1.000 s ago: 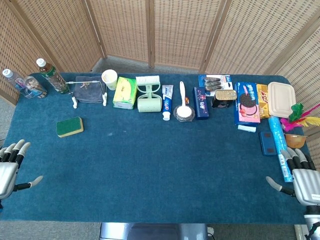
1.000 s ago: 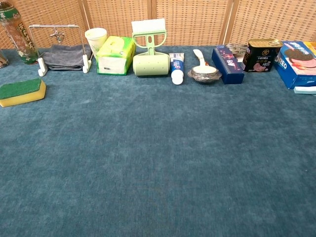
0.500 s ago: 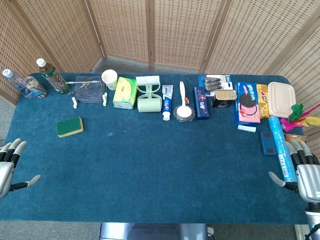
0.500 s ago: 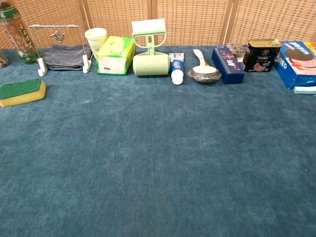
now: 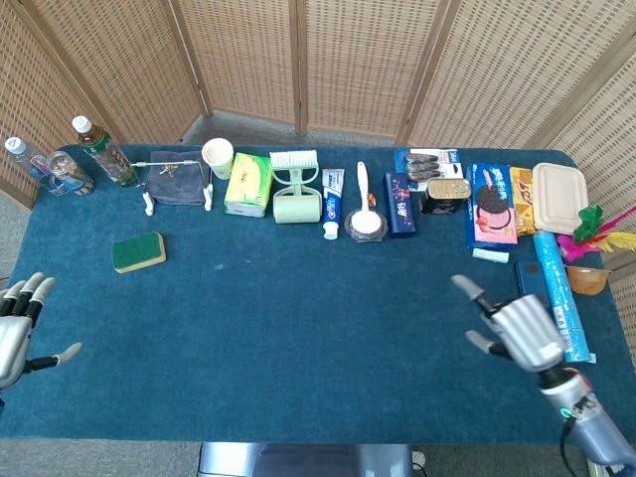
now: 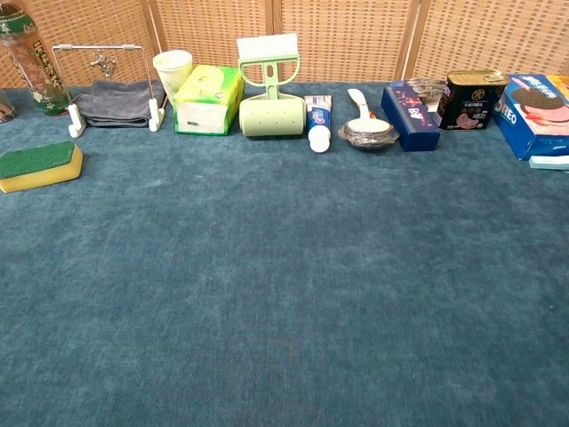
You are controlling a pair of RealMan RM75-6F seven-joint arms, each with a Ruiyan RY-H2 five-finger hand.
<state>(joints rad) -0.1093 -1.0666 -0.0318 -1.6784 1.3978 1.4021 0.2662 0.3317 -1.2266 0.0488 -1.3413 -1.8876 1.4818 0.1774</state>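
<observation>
In the head view my right hand (image 5: 519, 333) hovers over the blue cloth at the right, fingers apart and holding nothing. It is nearest the long blue tube (image 5: 559, 294) and a dark blue box (image 5: 530, 285) just to the tube's left. My left hand (image 5: 18, 328) hangs at the table's left edge, fingers spread and empty, below and left of the green-and-yellow sponge (image 5: 138, 251). Neither hand shows in the chest view.
A row lines the far edge: bottles (image 5: 102, 151), grey cloth on a rack (image 5: 175, 177), paper cup (image 5: 217, 157), green tissue box (image 5: 247, 183), green lint roller (image 5: 295, 189), toothpaste (image 5: 332, 203), scoop (image 5: 365, 217), can (image 5: 448, 195), cookie box (image 5: 490, 205), lidded container (image 5: 559, 197).
My right hand has swung in from the table's right edge toward the left and up over the cloth. The left hand has barely shifted.
</observation>
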